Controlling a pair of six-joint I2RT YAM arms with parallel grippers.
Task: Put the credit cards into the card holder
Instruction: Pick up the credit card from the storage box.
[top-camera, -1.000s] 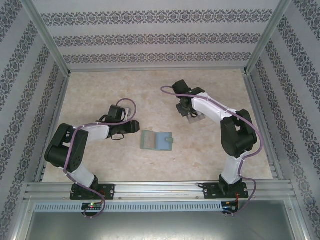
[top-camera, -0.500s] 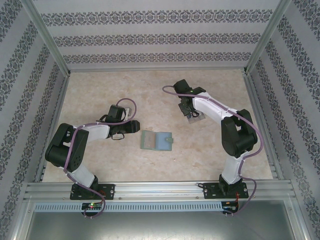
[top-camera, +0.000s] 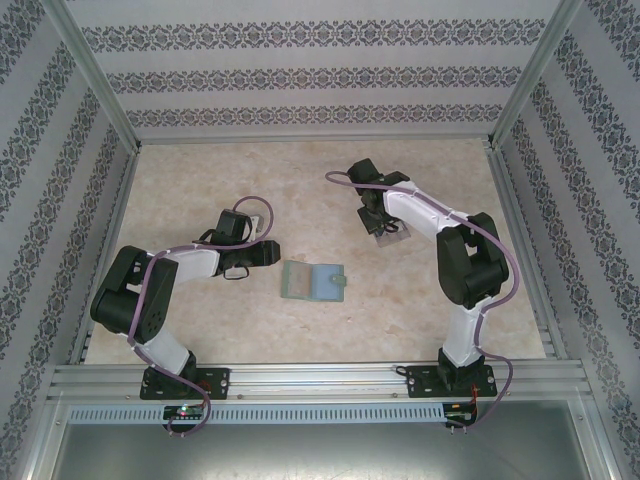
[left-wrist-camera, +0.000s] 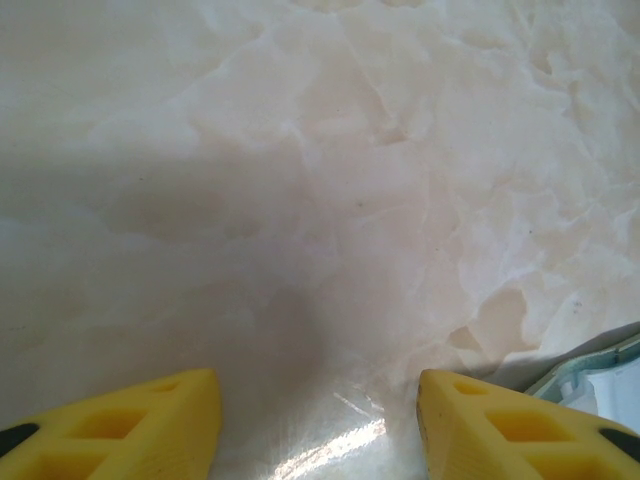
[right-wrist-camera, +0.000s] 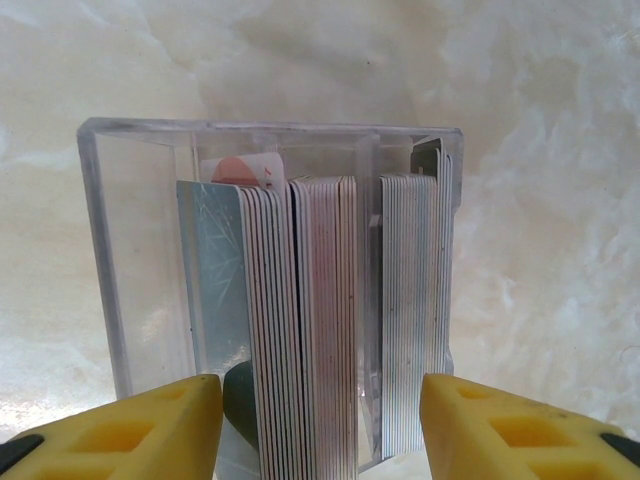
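Right hand (right-wrist-camera: 320, 400) gapes wide over credit cards (right-wrist-camera: 320, 300) standing edge-up in 3 packs inside clear tray (right-wrist-camera: 105, 260).

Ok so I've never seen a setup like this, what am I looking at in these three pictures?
Two robot arms are bolted at the near edge of a table. The wide picture comes from a camera above and behind them. The other two come from a camera on each wrist, and the yellow wedges at the bottom are that arm's claw fingers. On the table lie a wallet, open, and a clear box with cards standing on edge inside. The left claw is open over bare table, with the wallet's corner just to its right. The right claw is open at the box. Neither seems to hold anything.
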